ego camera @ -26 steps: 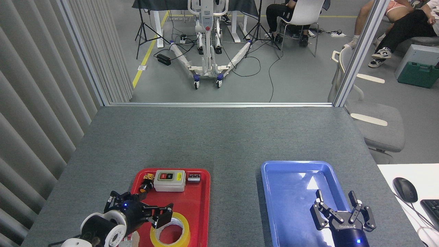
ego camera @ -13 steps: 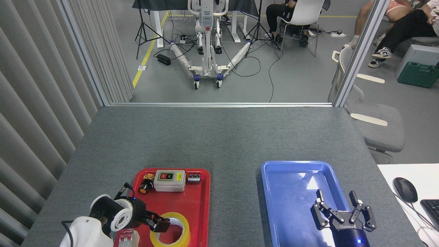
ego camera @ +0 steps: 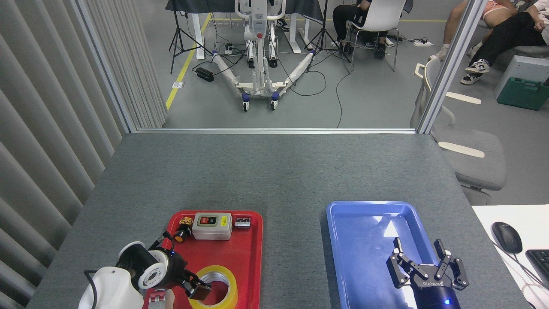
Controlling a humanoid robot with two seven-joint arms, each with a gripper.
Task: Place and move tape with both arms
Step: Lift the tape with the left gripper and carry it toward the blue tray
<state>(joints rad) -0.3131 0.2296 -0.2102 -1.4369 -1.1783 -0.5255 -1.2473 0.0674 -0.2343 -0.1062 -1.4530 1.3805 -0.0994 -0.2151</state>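
The tape (ego camera: 230, 283), a yellow roll with a whitish core, lies flat in the near part of the red tray (ego camera: 253, 257). My left gripper (ego camera: 198, 291) reaches in from the lower left. Its dark fingertips (ego camera: 200, 293) press down at the roll's left rim, partly over the hole. From this angle I cannot see whether they clamp the wall. My right gripper (ego camera: 418, 248) hovers over the near right part of the blue tray (ego camera: 332, 223). It is open, fingers spread and pointing away from me, with nothing between them.
In the red tray's far end sit a grey switch box (ego camera: 211, 226), a small yellow-and-black button (ego camera: 182, 231) and a small black part (ego camera: 242, 222). A white-and-red part (ego camera: 158, 297) lies by my left wrist. A mouse (ego camera: 506, 237) rests on the white desk at right.
My left gripper has swung down and towards me, from above the tape's left rim onto that rim. The tape and the right gripper have hardly moved.
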